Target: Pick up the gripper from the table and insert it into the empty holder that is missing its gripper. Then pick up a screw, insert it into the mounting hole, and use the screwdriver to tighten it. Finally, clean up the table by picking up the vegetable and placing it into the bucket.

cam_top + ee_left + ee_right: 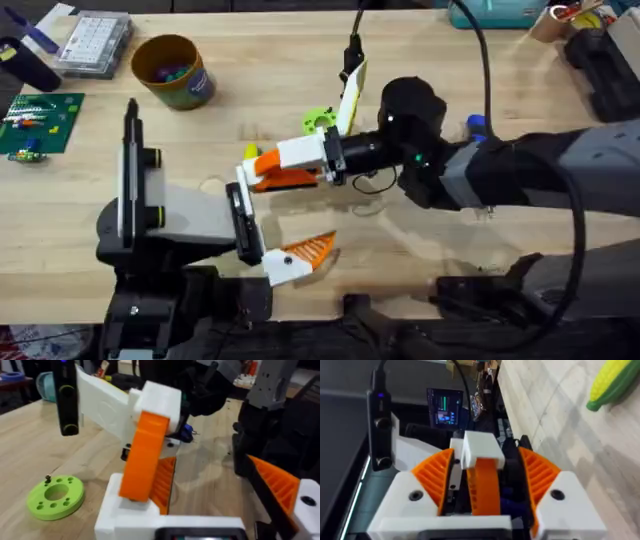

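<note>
Closest to the bases, the left pincer (250, 220) has nothing in its grasp. Its black rail (245, 225) carries one ribbed orange finger (308, 250) at the near end, and its two mounts sit at opposite ends of the rail, so it is wide open.

At the far end of that rail is the holder (244, 175), the white bracket with no finger. The solid orange gripper piece (142, 455) is right against it, white base toward the bracket. I cannot tell whether the base is fully seated or only resting at the mouth.

The right pincer (485, 462), reaching in across the middle of the tabletop (420, 40), is open around the gripper piece, one ribbed pad on each flank.

Just beyond lies a lime-green disc (54, 497) with what looks like a small screw standing in it (48, 478). A toy corn cob (610, 382) lies on the wood past the right wrist. The ochre bucket (172, 70) with its green band stands well apart at the far left, near a clear compartment box (95, 42).

The step in hand is the first one, inserting the gripper piece. The next move likely calls for pushing the base squarely home along the bracket while the left arm holds firm, then letting go without tugging it back out. The screw, the tightening and the corn are all not yet done.
</note>
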Tool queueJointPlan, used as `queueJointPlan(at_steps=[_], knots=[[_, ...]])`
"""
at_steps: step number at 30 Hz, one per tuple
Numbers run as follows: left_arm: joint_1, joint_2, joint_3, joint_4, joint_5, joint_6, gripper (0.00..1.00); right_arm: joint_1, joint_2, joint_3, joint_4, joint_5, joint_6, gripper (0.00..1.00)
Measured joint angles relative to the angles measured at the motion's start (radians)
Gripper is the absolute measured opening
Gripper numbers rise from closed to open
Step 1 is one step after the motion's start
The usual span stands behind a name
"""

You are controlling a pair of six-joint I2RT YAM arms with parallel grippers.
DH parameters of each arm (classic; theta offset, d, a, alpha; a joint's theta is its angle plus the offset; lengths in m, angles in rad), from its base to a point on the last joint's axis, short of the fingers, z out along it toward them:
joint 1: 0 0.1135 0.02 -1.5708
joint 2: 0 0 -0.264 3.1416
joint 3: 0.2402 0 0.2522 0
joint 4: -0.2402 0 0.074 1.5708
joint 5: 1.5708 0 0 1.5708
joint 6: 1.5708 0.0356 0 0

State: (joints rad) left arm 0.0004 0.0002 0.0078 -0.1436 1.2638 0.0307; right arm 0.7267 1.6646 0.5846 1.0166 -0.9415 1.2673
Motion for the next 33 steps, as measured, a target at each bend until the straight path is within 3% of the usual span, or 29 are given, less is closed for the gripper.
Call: queueJointPlan(at_steps=[4, 5, 16, 25, 30, 33], knots=[[-0.004, 0.0, 0.0, -0.004, 0.026, 0.0, 0.986, -0.01, 0.0, 0.0, 0.0, 0.002, 0.006, 0.964], [-0.004, 0.0, 0.0, -0.005, 0.028, 0.0, 0.986, -0.015, 0.0, 0.0, 0.0, 0.001, 0.005, 0.985], [-0.005, 0.0, 0.0, -0.006, 0.035, 0.0, 0.986, -0.043, -0.008, -0.01, 0.033, -0.027, 0.02, 0.987], [-0.005, 0.0, 0.0, -0.007, 0.038, 0.0, 0.986, -0.072, -0.204, -0.214, 0.062, 0.045, 0.052, 0.987], [-0.004, 0.0, 0.0, -0.008, 0.043, 0.0, 0.986, -0.073, -0.255, -0.248, 0.068, 0.077, 0.065, 0.983], [-0.004, 0.0, 0.0, -0.008, 0.043, 0.0, 0.986, -0.071, -0.255, -0.248, 0.067, 0.084, 0.068, 0.802]])
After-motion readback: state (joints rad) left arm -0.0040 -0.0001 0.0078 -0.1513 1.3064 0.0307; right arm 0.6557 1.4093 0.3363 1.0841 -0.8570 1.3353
